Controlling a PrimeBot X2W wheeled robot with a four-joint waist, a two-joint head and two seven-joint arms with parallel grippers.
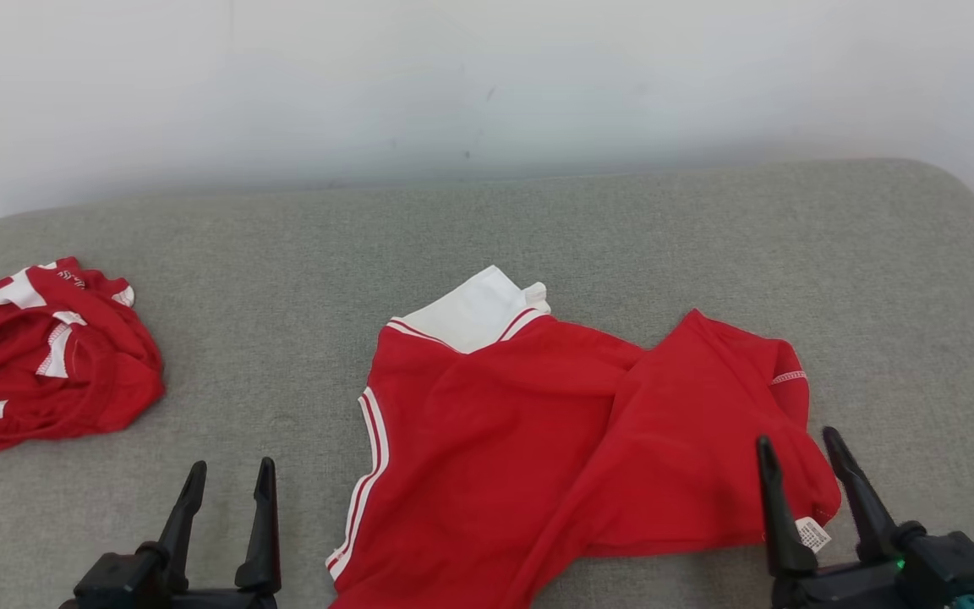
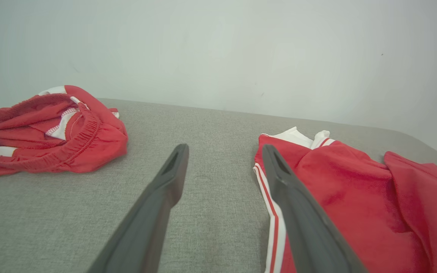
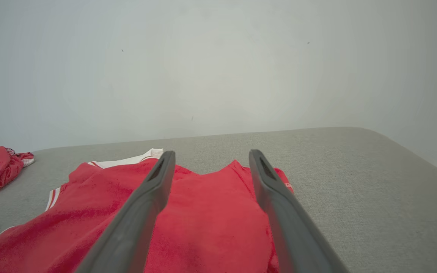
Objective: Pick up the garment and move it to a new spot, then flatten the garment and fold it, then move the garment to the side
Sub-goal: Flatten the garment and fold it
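The garment [image 1: 538, 440] lies rumpled centre-right on the grey surface [image 1: 538, 228], its right part lapped in a fold. The right gripper [image 1: 796, 437] hovers over its near right edge, jaws apart and empty. The left gripper [image 1: 232, 463], jaws also apart, sits left of the striped hem. Flattening seems in hand: next, pinch the lapped edge and draw it right. A red heap [image 1: 47, 355] lies far left.

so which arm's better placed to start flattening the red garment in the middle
Right, most likely. The right gripper is open above the bunched right side of the garment, near its label; the left gripper is open over bare cushion, just off the striped edge.
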